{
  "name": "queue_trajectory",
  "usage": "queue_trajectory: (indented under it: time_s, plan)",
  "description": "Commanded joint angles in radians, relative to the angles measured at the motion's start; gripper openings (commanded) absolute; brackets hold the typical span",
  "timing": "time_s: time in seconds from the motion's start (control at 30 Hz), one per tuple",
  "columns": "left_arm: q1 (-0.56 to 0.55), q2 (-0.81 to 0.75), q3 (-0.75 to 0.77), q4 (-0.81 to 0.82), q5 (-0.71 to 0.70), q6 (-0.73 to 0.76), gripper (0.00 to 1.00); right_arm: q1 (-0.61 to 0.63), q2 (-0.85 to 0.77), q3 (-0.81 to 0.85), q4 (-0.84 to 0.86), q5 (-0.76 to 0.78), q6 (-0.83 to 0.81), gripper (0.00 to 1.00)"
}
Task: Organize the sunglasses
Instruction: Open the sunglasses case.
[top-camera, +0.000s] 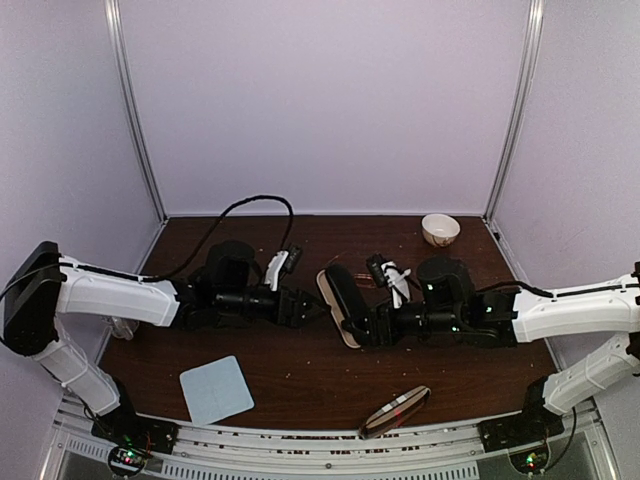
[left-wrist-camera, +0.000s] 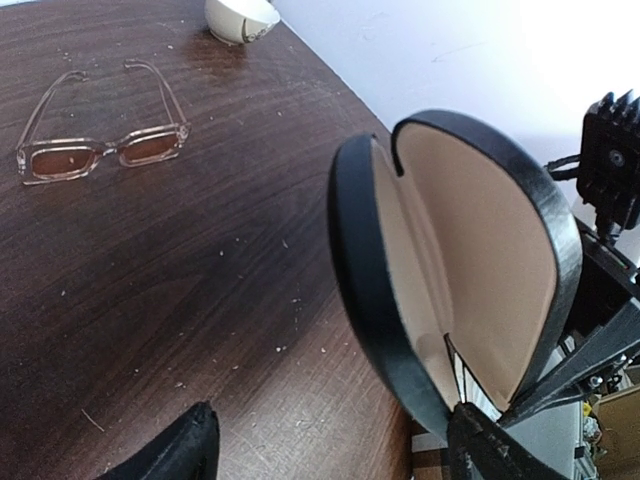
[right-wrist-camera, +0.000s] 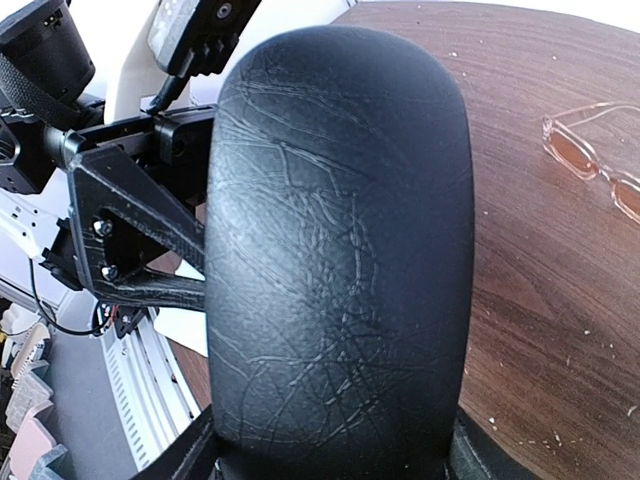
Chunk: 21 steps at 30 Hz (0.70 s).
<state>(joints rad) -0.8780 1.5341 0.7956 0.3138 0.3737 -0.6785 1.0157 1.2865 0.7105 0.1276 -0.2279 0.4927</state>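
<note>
Sunglasses (left-wrist-camera: 100, 148) lie on table (left-wrist-camera: 200, 300); right gripper (right-wrist-camera: 330, 452) holds black case (right-wrist-camera: 340, 250), left gripper (left-wrist-camera: 330, 432) wide.

Got left arm (top-camera: 110, 295) elbowed out far left, forearm laid low and level toward the middle. Left gripper (top-camera: 306, 306) with jaws spread wide, nothing between them. Right arm (top-camera: 575, 308) mirrored from the right, forearm low, pointing left. Right gripper (top-camera: 360, 328) clamped on black case (top-camera: 345, 295), one jaw either side. Both grippers nose to nose mid-workspace; contact between them can't be called.
</note>
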Motion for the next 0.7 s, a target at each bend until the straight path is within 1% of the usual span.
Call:
queue_trajectory:
  time_s: [0.0, 0.07, 0.67]
  plan:
    - [0.034, 0.071, -0.009, -0.107, -0.178, 0.032, 0.8, 0.038, -0.086, 0.04, 0.204, -0.138, -0.034, 0.25]
    - [0.036, 0.081, -0.009, -0.103, -0.179, 0.034, 0.8, 0.039, -0.089, 0.039, 0.2, -0.14, -0.034, 0.24]
    - [0.046, 0.146, -0.018, -0.077, -0.194, 0.039, 0.78, 0.04, -0.113, 0.039, 0.203, -0.162, -0.016, 0.23]
